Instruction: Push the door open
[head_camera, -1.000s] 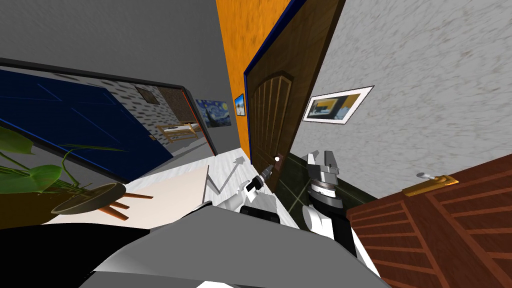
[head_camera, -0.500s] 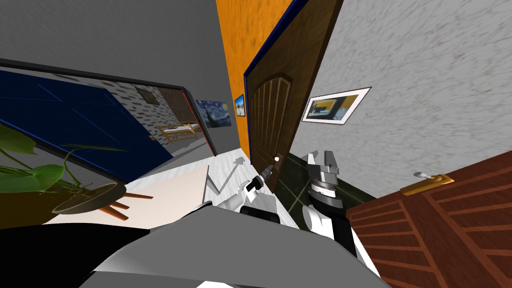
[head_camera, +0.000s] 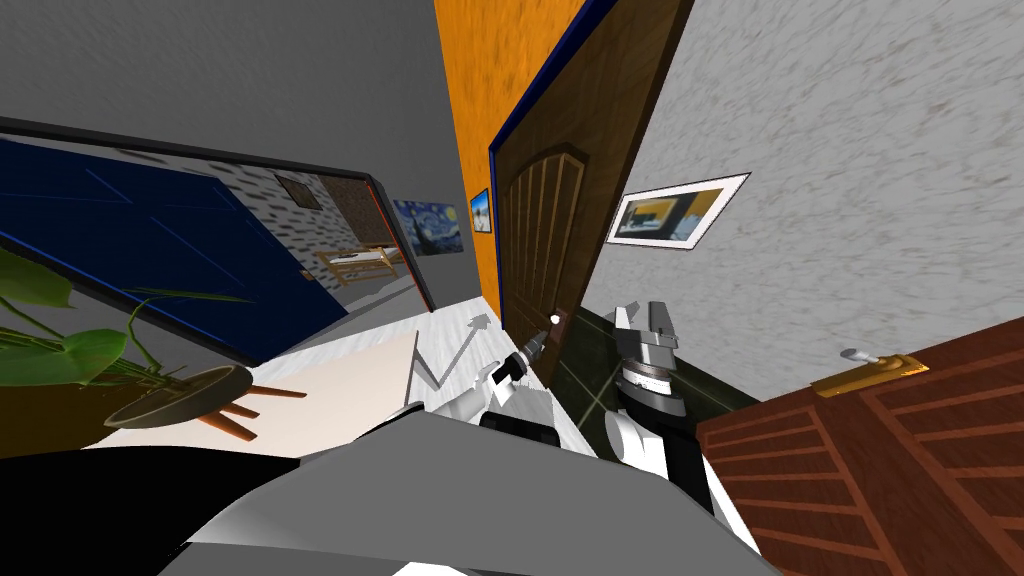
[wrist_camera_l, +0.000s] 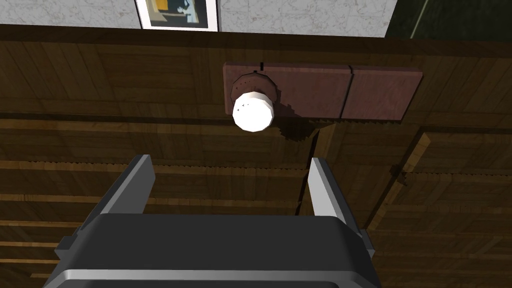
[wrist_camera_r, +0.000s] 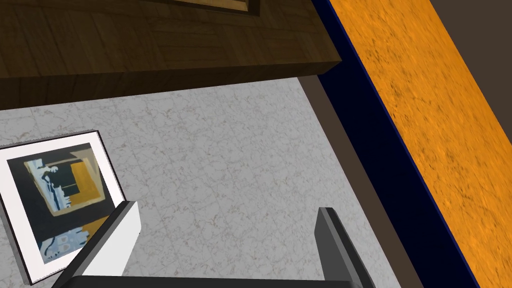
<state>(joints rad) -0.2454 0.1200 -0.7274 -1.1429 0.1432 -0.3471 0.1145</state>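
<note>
Door: dark brown panelled door (head_camera: 535, 230), ajar from its blue frame (head_camera: 530, 100), with the free edge towards me.
Knob: white knob (wrist_camera_l: 253, 111) on a reddish plate (wrist_camera_l: 350, 92), close to the door's free edge.
Left gripper (wrist_camera_l: 230, 162): released, with the blades spread and nothing between them. It faces the door panel, and the knob sits just beyond the tips, not between them. Whether the tips touch the wood, I cannot tell.
Right gripper (head_camera: 645, 318): raised just beside the door's free edge, blades apart, empty.
Step (judged): lay the left gripper on the panel near the knob and swing the door wider.
How to do it well: press on flat wood beside the plate, near the free edge, where leverage is best. Push square to the face, turning the wrist as the door swings. Go slowly and steadily.
Risk (judged): the thin blades may skid along the panel or snag on the knob. The right arm should stay clear of the edge.
</note>
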